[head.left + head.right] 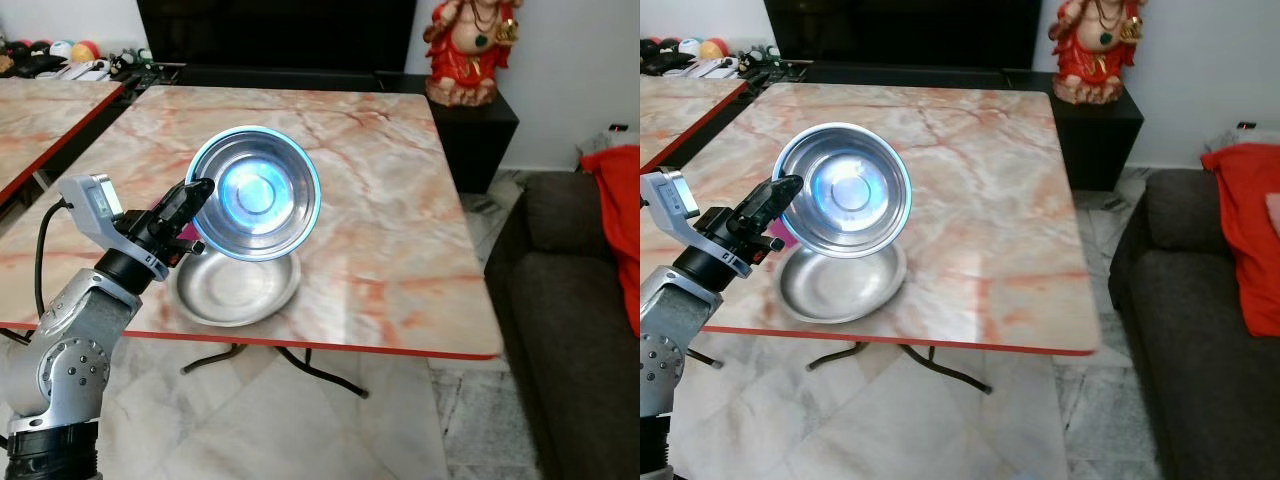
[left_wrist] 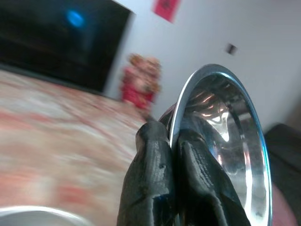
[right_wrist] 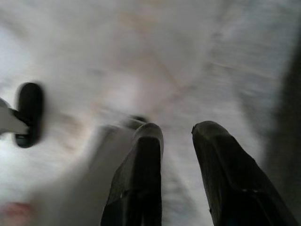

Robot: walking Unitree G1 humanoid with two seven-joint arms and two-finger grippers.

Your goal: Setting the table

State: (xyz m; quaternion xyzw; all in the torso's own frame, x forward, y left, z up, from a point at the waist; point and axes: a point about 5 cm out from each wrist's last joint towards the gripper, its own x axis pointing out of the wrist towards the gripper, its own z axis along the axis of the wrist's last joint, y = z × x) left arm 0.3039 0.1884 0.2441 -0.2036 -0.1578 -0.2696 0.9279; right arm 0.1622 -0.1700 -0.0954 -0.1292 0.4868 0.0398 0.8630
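Fingers [image 2: 150, 174] of left gripper [image 1: 192, 200] pinched on rim of steel bowl [image 1: 254, 192] — bowl held tilted, open face toward camera, above marble table [image 1: 380, 210].
Head views: second steel dish [image 1: 238, 288] flat on table near front edge, directly under held bowl. Red figurine [image 1: 468, 45] on dark cabinet behind.
Left wrist: rim clamped between both pads.
Right wrist: right gripper [image 3: 176, 136] parted, holding nothing — blurred floor below.

Silver jointed left arm [image 1: 70, 340]; black cable; grey wrist box; left pincer [image 1: 190, 205] with long black fingers
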